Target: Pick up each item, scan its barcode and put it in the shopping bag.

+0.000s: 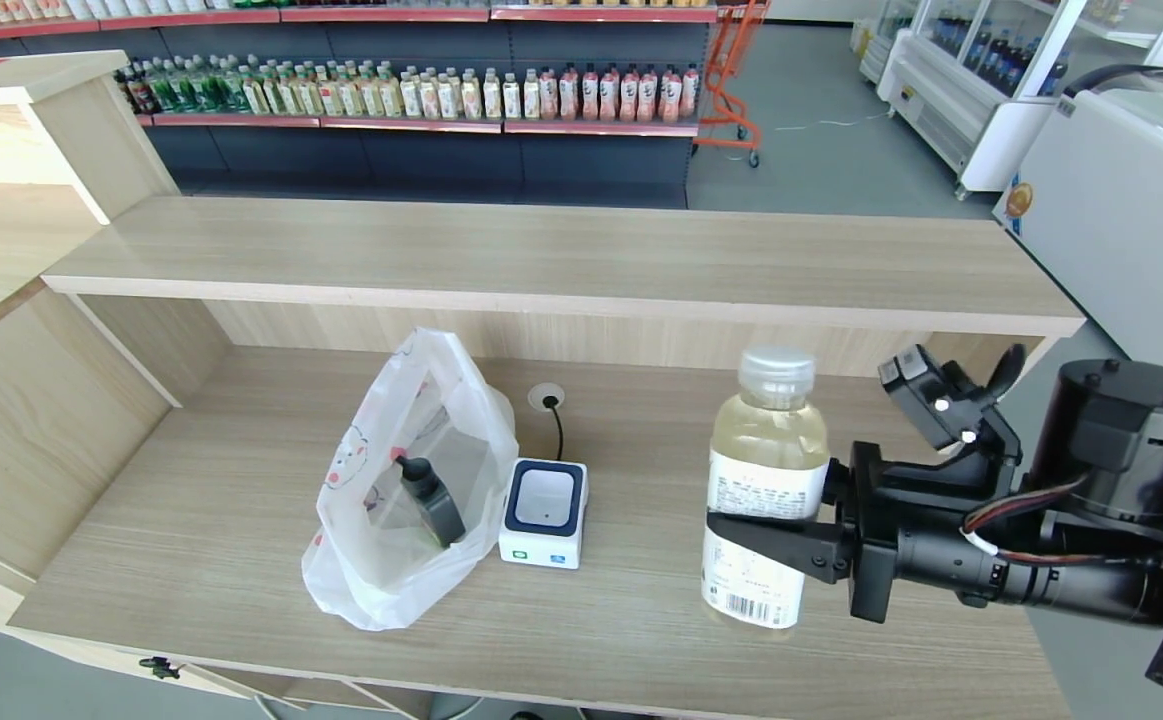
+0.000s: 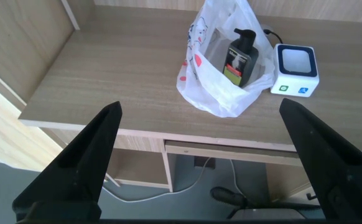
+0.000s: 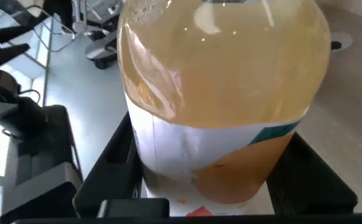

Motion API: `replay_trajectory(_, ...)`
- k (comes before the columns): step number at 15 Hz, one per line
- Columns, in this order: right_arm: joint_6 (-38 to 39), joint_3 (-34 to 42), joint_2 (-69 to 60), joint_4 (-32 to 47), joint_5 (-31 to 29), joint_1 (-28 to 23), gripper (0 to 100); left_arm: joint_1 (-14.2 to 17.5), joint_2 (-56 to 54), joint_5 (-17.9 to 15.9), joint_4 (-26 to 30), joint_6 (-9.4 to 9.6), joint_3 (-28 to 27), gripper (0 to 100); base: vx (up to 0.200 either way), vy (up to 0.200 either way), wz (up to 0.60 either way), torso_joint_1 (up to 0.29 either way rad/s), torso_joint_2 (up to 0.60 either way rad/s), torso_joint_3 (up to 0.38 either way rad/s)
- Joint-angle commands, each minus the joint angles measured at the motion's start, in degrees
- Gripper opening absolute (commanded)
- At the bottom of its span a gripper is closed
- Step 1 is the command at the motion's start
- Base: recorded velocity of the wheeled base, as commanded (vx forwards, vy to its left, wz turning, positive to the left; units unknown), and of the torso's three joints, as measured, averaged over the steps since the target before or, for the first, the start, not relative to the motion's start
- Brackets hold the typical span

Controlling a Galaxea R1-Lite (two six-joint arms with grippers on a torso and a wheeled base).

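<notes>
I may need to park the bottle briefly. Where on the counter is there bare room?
Bare counter lies between the scanner and the bottle in the right gripper, and on the robot's left of the shopping bag. Bag and scanner crowd the middle.

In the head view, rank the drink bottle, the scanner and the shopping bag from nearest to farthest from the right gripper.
1. Drink bottle: clamped in the right gripper.
2. Scanner: mid-counter, to the gripper's left.
3. Shopping bag: just beyond the scanner, farther left.
</notes>
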Motion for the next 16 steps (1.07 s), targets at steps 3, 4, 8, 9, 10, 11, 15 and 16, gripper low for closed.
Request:
replay_trajectory(3,-20.9,3.5,-1.9,0.1,-8.1,-7.3,0,0.0,0.0,0.0,0.0,-0.01,0.0,100,0.0,0.0,0.0,0.0,0.0,0.0)
replay_trajectory(4,-25.1,3.6,-1.8,0.1,-8.1,-9.2,0,0.0,0.0,0.0,0.0,-0.01,0.0,100,0.0,0.0,0.0,0.0,0.0,0.0)
replay_trajectory(8,-40.6,4.0,-1.0,-3.8,-4.3,-16.2,0,0.0,0.0,0.0,0.0,-0.01,0.0,100,0.0,0.0,0.0,0.0,0.0,0.0)
replay_trajectory(9,-41.4,4.0,-0.6,-5.3,-4.2,-16.2,0,0.0,0.0,0.0,0.0,-0.01,0.0,100,0.0,0.0,0.0,0.0,0.0,0.0)
replay_trajectory(10,-41.4,4.5,-0.7,-6.2,-3.9,-16.2,0,0.0,0.0,0.0,0.0,-0.01,0.0,100,0.0,0.0,0.0,0.0,0.0,0.0)
replay_trajectory(11,-41.3,5.2,-0.5,-8.0,-2.1,-16.4,0,0.0,0.0,0.0,0.0,-0.01,0.0,100,0.0,0.0,0.0,0.0,0.0,0.0)
replay_trajectory(15,-41.2,5.4,3.6,-18.2,2.6,-20.1,0,0.0,0.0,0.0,0.0,-0.01,0.0,100,0.0,0.0,0.0,0.0,0.0,0.0)
replay_trajectory(16,-41.0,5.3,3.7,-19.0,3.1,-21.4,0,0.0,0.0,0.0,0.0,-0.01,0.0,100,0.0,0.0,0.0,0.0,0.0,0.0)
